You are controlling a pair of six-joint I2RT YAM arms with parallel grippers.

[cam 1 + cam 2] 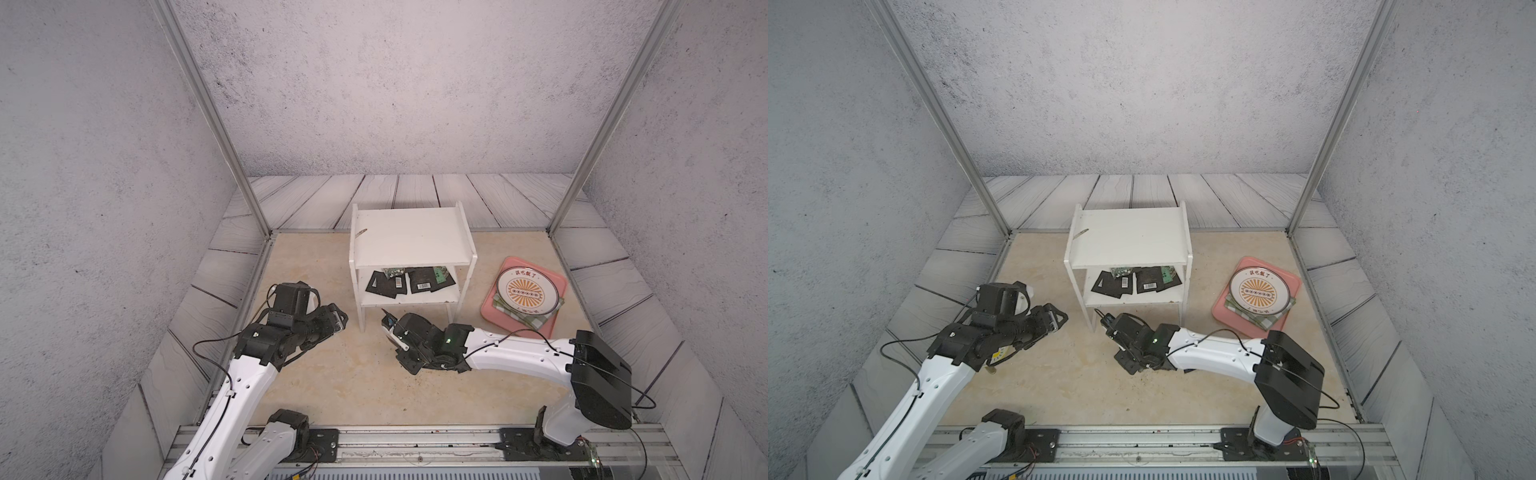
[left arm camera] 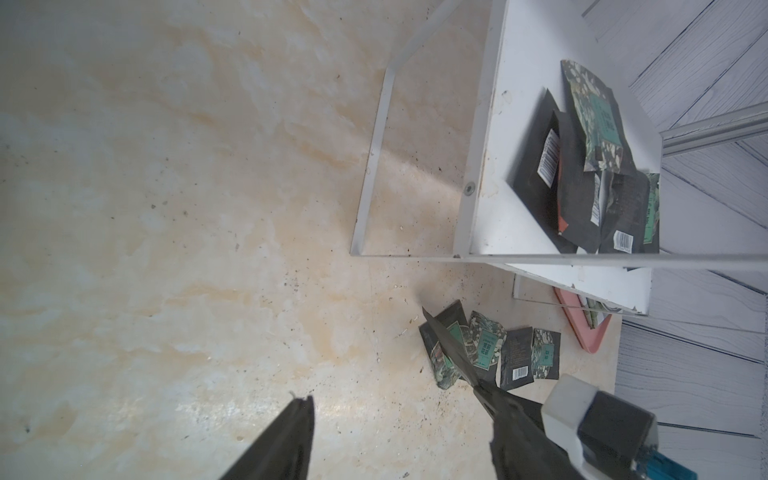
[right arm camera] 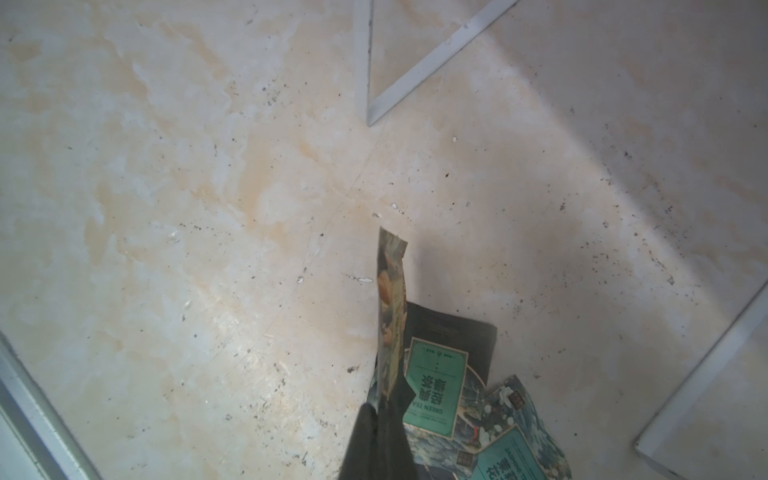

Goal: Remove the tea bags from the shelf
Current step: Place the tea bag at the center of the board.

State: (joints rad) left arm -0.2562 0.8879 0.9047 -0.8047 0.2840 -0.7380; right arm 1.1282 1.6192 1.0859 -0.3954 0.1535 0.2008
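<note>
While left fingers (image 1: 338, 322) hang open, right fingers (image 3: 380, 409) pinch one tea bag (image 3: 390, 299) edge-on over the pile (image 3: 440, 374) on the tabletop (image 3: 187, 208); remaining tea bags (image 1: 409, 283) lie ahead on the shelf (image 1: 407, 237), right arm nearer.

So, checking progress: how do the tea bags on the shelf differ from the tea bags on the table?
The tea bags on the shelf overlap on the lower board of the shelf, mostly black barcode sides up. The tea bags on the table lie in front of it on the table, mostly green labels up. The shelf group looks the larger. Both are the same flat square sachets.
</note>
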